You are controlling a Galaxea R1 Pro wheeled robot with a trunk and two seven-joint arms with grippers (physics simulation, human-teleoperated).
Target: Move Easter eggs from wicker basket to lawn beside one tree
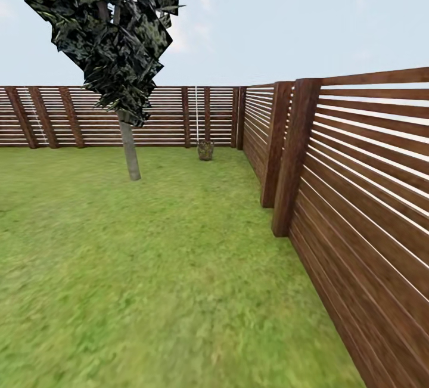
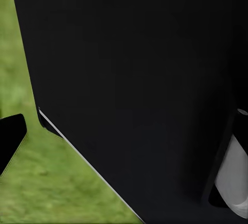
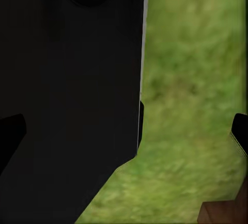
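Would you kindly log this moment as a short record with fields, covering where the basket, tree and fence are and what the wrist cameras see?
setting: lawn in a fenced garden
basket: far off, on the grass near the fence corner
eggs: too far to tell
tree: pale trunk, dark leaves, left of the basket and nearer
fence: along the right side and far back
left wrist view: dark robot body over grass
right wrist view: dark robot body, grass, a bit of brown wood
tools: state unclear

One tree (image 1: 128, 149), one basket (image 1: 205, 151) and one slatted fence (image 1: 357, 197) on the lawn (image 1: 149, 269).
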